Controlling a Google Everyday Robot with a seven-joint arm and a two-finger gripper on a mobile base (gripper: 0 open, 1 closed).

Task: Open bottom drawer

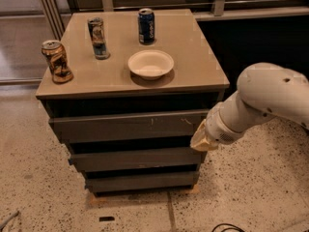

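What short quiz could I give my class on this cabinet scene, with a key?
1. True or false: the gripper, beside the right front edge of the cabinet, is on the bottom drawer.
2. How many cans stand on the cabinet top?
3. The white bowl sits: A on the floor; B on the cabinet top; C in a drawer.
Key: 1 false, it is higher up; 2 three; 3 B.
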